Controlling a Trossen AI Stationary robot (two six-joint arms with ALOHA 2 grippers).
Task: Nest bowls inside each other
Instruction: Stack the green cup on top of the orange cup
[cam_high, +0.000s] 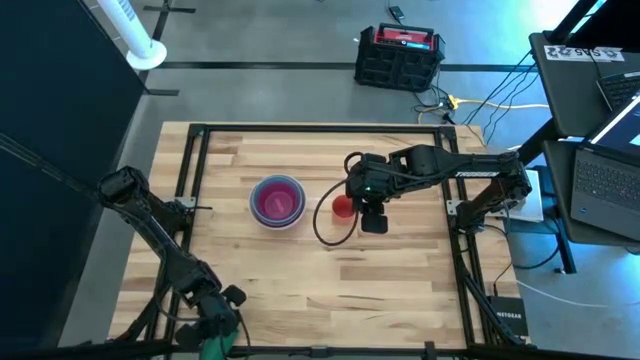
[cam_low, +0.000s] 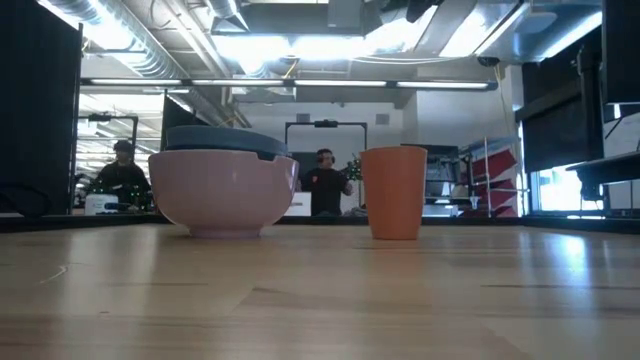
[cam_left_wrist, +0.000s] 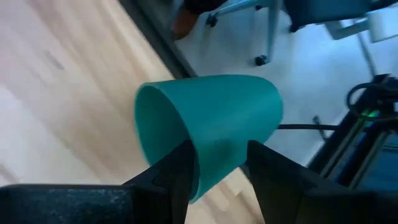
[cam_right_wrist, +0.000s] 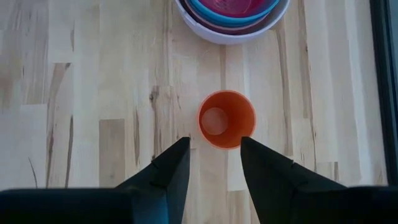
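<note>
A small green cup (cam_left_wrist: 211, 121) lies tipped on its side at the table's near left corner (cam_high: 215, 345), and my left gripper (cam_left_wrist: 217, 171) is closing on it. A stack of nested bowls (cam_high: 277, 200) stands upright mid-table: a pale outer bowl with blue and magenta ones inside (cam_right_wrist: 233, 12). To its right a small orange-red cup (cam_high: 343, 207) stands upright on its base (cam_right_wrist: 227, 119). My right gripper (cam_right_wrist: 214, 162) hovers open above the table, just to the right of it, touching nothing. My left gripper is closing on the green cup by its wall at the rim (cam_left_wrist: 202, 177). One finger (cam_left_wrist: 177, 165) lies over the mouth, seemingly inside, and the other finger (cam_left_wrist: 267, 168) is outside. The fingers slant downward. The cup is tilted, mouth sideways; whether it rests on the table I cannot tell.
Black frame rails (cam_high: 190, 180) run along the table's left, far and right sides. A dark cable loop (cam_high: 325, 225) hangs by the right arm. Bare wood lies across the near half (cam_high: 380, 300). People sit in the room beyond (cam_low: 325, 180).
</note>
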